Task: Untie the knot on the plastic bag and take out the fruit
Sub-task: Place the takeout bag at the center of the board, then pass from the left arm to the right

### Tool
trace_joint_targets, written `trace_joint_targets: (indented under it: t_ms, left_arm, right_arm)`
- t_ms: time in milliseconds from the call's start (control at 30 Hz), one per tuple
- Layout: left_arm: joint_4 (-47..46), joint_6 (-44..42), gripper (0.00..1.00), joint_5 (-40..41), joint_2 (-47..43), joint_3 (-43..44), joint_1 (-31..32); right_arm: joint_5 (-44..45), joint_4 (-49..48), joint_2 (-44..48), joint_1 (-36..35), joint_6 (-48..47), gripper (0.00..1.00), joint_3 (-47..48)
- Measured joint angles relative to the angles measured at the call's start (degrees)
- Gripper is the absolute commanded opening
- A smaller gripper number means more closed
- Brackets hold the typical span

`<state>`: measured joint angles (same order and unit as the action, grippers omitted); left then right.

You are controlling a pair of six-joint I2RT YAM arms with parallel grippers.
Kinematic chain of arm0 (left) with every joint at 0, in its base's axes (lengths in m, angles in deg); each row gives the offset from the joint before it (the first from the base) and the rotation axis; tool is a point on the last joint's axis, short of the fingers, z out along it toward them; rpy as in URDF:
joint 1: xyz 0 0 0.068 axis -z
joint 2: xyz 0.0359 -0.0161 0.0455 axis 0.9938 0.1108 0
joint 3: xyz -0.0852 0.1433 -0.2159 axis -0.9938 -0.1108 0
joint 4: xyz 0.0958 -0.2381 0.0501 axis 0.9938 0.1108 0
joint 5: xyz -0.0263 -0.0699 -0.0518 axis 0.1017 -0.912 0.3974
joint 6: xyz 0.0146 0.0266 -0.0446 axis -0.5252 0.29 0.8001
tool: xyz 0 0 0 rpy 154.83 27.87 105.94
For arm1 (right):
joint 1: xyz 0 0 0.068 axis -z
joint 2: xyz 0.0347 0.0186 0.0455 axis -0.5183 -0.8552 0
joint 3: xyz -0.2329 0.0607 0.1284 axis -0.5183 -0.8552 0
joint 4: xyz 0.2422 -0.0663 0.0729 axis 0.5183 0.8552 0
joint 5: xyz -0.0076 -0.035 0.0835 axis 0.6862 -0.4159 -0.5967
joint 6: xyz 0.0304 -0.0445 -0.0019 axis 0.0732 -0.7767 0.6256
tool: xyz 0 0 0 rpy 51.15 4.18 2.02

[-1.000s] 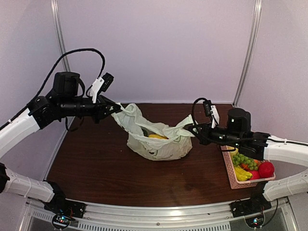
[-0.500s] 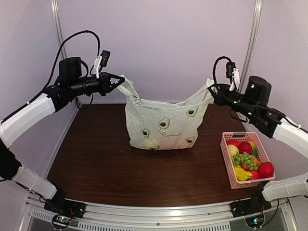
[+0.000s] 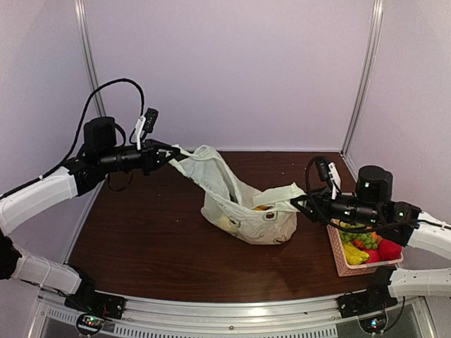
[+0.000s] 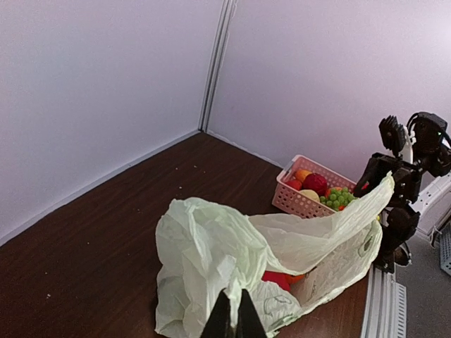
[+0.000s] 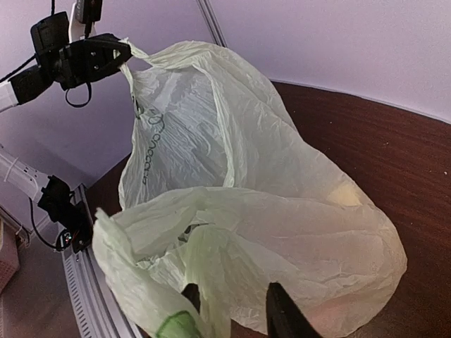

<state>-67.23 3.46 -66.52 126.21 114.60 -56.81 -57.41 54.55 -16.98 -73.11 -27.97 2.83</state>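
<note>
The pale green plastic bag [image 3: 248, 220] sits on the table with its mouth open. No knot shows; the two handles are pulled apart. My left gripper [image 3: 171, 152] is shut on the left handle and holds it up, as the left wrist view [image 4: 233, 304] shows. My right gripper [image 3: 296, 202] is low at the bag's right handle. In the right wrist view its fingers [image 5: 232, 292] stand apart, with bag film [image 5: 282, 211] draped between and over them. Yellow fruit [image 3: 264, 208] shows in the mouth. Red and orange fruit [image 4: 280, 278] show inside.
A pink slatted basket [image 3: 337, 255] with green grapes, red and yellow fruit stands at the right, close under my right arm; it also shows in the left wrist view [image 4: 292, 201]. Walls enclose the back and both sides.
Half a second ago both grippers held the bag stretched high by its handles. Now both have come down, the right one much lower, and the bag has slumped to the right.
</note>
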Motion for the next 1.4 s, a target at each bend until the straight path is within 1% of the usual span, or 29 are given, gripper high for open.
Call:
trace_joint_targets:
  t_ms: [33, 100, 200, 233, 367, 500, 533, 767, 933, 1033, 1167, 1200, 1267, 1367, 1400]
  left_arm:
    - [0.00, 0.17, 0.00, -0.04, -1.03, -1.49, -0.02]
    - [0.02, 0.59, 0.00, -0.22, -3.02, -3.78, -0.07]
    - [0.15, 1.36, 0.00, -0.59, -5.44, -5.70, -0.07]
    - [0.33, 1.57, 0.00, -0.68, -5.99, -5.90, -0.07]
    - [0.87, 2.62, 0.00, -1.22, -7.45, -6.32, -0.07]
    - [2.03, 3.21, 0.00, -1.22, -8.24, -6.43, -0.07]
    - [2.62, 3.28, 0.00, -1.20, -8.48, -6.43, -0.07]
    - [5.18, 3.32, 0.00, -1.18, -9.38, -6.43, -0.11]
    - [6.58, 3.34, 0.00, -1.22, -9.03, -6.40, -0.11]
    - [7.23, 3.41, 0.00, -1.22, -8.48, -6.23, -0.11]
    - [7.54, 3.69, 0.00, -1.20, -7.61, -5.77, -0.11]
    - [7.58, 3.78, 0.00, -1.18, -7.41, -5.60, -0.11]
    - [7.54, 3.91, 0.00, -1.18, -7.23, -5.27, -0.11]
    - [7.54, 4.00, 0.00, -1.18, -7.02, -4.92, -0.11]
    - [7.56, 4.02, 0.00, -1.18, -6.88, -4.74, -0.11]
  right_arm:
    - [0.22, 1.44, 1.01, -0.46, 0.17, 0.62, 0.02]
    - [1.53, 3.78, 4.04, -0.72, -0.02, 0.71, 1.16]
    - [4.09, 5.73, 5.92, -0.72, -0.96, 0.80, 6.78]
    - [4.79, 5.86, 5.51, -0.72, -1.55, 0.81, 9.27]
    - [7.06, 5.53, 1.31, -0.74, -4.48, 0.82, 18.27]
    - [8.31, 5.53, -7.85, -1.60, -7.87, 0.85, 26.34]
    - [8.31, 5.42, -8.76, -2.10, -8.15, 0.86, 26.95]
    - [10.43, 11.04, -29.83, -7.45, -14.14, 0.93, 43.17]
    - [10.80, 15.23, -40.17, -9.18, -18.12, 0.94, 51.93]
    - [10.75, 17.18, -45.22, -9.64, -19.82, 0.94, 55.32]
    - [10.64, 19.15, -50.51, -10.10, -21.27, 0.95, 57.16]
    - [10.54, 19.78, -51.87, -10.21, -21.46, 0.97, 57.27]
    - [10.45, 20.46, -53.64, -10.47, -21.88, 0.98, 57.29]
    - [10.12, 21.29, -55.60, -10.88, -22.53, 0.95, 57.29]
    - [10.16, 21.33, -56.08, -10.99, -22.58, 0.92, 57.29]
